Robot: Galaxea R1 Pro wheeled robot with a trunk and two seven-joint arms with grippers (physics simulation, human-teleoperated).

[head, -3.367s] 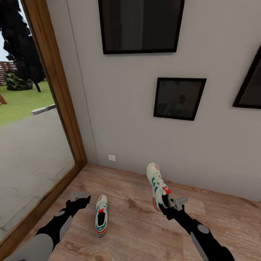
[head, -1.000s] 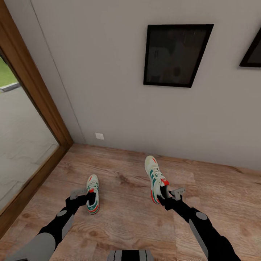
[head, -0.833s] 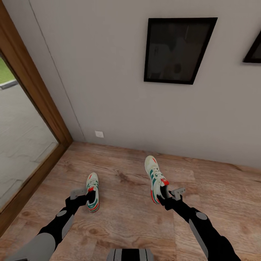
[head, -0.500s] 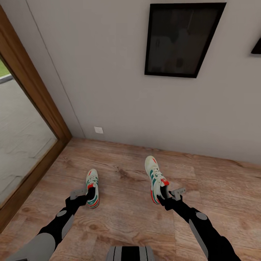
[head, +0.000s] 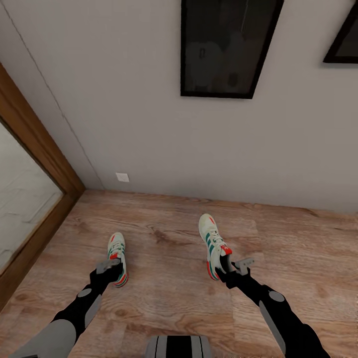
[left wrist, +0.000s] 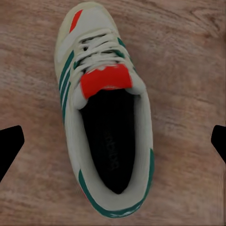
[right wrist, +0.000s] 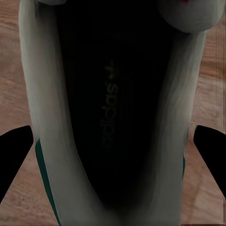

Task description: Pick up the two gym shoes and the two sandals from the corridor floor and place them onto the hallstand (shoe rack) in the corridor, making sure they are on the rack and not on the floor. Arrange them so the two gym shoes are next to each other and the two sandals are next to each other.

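Note:
One gym shoe [head: 212, 243], white with green stripes and a red tongue, is held off the corridor floor [head: 164, 248] by my right gripper [head: 231, 268], which is shut across its heel end; the shoe's dark opening [right wrist: 108, 108] sits between the fingers [right wrist: 16, 146]. The other gym shoe [head: 117, 251] lies on the floor, toe toward the wall. My left gripper [head: 112, 266] hovers open over its heel, and the whole shoe [left wrist: 106, 122] lies between the spread fingertips [left wrist: 9, 146]. The sandals and the hallstand are out of view.
A grey wall stands close ahead with dark framed pictures [head: 226, 47] and a white socket [head: 122, 177] near the skirting. A wooden glass-door frame [head: 35, 149] runs along the left. My base [head: 179, 346] shows at the bottom edge.
The camera has moved closer to the wall and turned. The floor shoe now sits more directly under my open left gripper. The right gripper still carries its shoe in the same pose.

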